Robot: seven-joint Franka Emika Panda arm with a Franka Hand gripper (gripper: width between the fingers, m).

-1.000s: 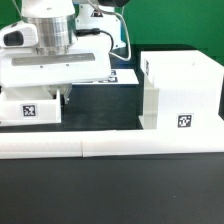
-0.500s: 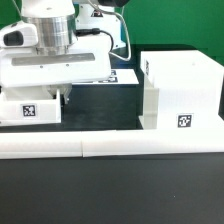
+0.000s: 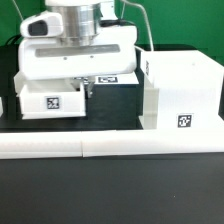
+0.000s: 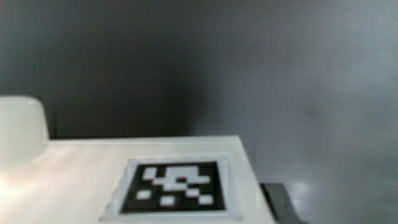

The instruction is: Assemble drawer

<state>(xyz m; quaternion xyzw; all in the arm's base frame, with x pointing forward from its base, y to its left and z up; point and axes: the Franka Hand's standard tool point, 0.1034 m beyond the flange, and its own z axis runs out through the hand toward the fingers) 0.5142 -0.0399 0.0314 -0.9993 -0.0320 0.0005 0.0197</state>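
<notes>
The arm has carried the tray [image 3: 50, 103] toward the exterior view's right since the earlier frame, and the tray now sits a little higher in the picture and nearer the box. At the exterior view's far left edge a sliver of another white piece [image 3: 2, 105] shows, too cut off to identify. Next comes the tray, its tagged side facing the camera, hanging under the arm's white head. The gripper [image 3: 86, 89] is at the tray's right end. One dark finger shows against the end wall and the other shows partly, inside the tray, so the jaws look closed on that wall. Behind lies the marker board [image 3: 108, 78]. A gap of dark table [image 3: 112, 108] separates the tray from the tall box [image 3: 180, 85], which stands upright at the right. The low wall [image 3: 110, 148] runs across the front. The wrist view, blurred, shows the tray's tagged face [image 4: 71, 170] close below.
</notes>
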